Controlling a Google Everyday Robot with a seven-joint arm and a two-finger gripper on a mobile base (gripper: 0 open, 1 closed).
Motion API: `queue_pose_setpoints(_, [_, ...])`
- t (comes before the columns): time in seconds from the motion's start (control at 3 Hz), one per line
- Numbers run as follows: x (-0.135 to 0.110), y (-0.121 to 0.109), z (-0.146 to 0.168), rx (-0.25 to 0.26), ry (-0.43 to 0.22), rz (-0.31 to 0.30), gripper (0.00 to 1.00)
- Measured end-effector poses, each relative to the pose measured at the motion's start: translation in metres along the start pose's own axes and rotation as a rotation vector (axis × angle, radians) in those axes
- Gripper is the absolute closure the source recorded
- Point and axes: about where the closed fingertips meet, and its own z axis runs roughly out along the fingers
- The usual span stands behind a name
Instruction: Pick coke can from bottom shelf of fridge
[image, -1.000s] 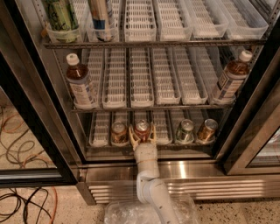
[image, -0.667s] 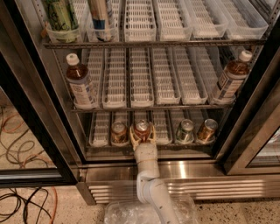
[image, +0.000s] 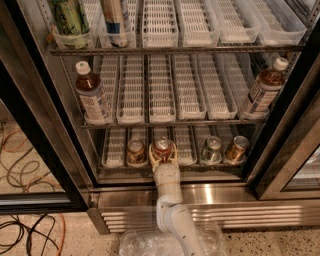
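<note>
Only the jaws have moved, closing, since a second ago: the white arm's beige two-finger gripper (image: 163, 154) stays at the front of the wire bottom shelf (image: 114, 149), jaws apparently clenched round the small red coke can (image: 162, 145), with a brownish-orange can (image: 135, 149) just left and the wire middle rack (image: 165, 121) close overhead, so the way out is straight back.

Fridge (image: 235, 199), racks listed low to high.
- Bottom shelf (image: 115, 161): four cans stood in a row near its near edge. From the left: first can (image: 135, 150), coke can (image: 162, 144), third can (image: 212, 149), fourth can (image: 236, 148).
- Gripper (image: 163, 152): was at the coke can, arm entering from the near side.
- Middle rack (image: 175, 121): left bottle (image: 92, 97) at the left end, right bottle (image: 263, 90) at the right end.
- Top rack (image: 200, 49): two containers (image: 70, 17) at the left.
</note>
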Motion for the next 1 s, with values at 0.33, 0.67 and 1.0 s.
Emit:
queue_pose_setpoints(0.33, [-0.007,0.001,0.005,-0.013,-0.018,-0.008,1.00])
queue_pose_setpoints(0.67, [-0.019,0.004,0.011,-0.033,-0.045,-0.019,1.00])
queue_pose_setpoints(1.0, [-0.027,0.005,0.014,-0.039,-0.069,-0.028,1.00])
